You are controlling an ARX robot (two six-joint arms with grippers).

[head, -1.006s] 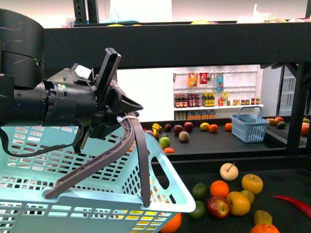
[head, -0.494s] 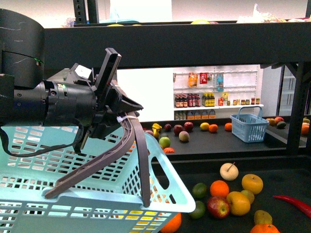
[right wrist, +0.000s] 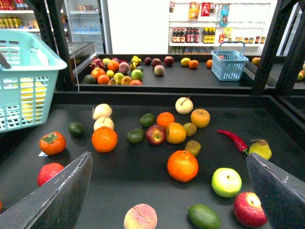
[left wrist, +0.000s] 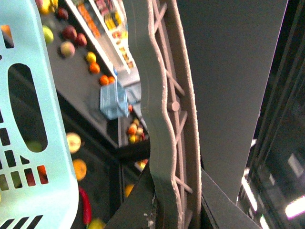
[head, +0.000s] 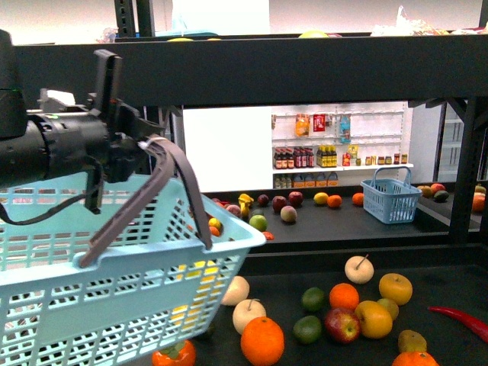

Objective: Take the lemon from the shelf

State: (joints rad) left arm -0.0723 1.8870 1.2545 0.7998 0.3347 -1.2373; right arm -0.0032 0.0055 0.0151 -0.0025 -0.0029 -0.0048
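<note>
The shelf's black lower tier (right wrist: 143, 179) is strewn with fruit, under a thick black upper tier (head: 305, 72). I cannot tell for sure which fruit is the lemon; a small yellow one (head: 321, 199) lies on the far tier. My left gripper (head: 145, 149) is shut on the grey basket handle (head: 179, 183), holding the pale blue basket (head: 114, 282) tilted above the tier's left side. The left wrist view shows the handle (left wrist: 162, 119) running between the jaws of the left gripper (left wrist: 167, 210). My right gripper (right wrist: 169, 198) hangs open over the tier, near an orange (right wrist: 182, 166).
Oranges, apples, limes, a peach and a red chili (right wrist: 232, 140) lie spread on the tier. A small blue basket (head: 391, 200) stands on the far tier. Black uprights (head: 465, 175) rise at the right. White wall shelves of bottles (head: 335, 149) are behind.
My left arm has swung left with the basket, which now sits further left and tilted. An orange, two pale fruits and a lime show where it hung.
</note>
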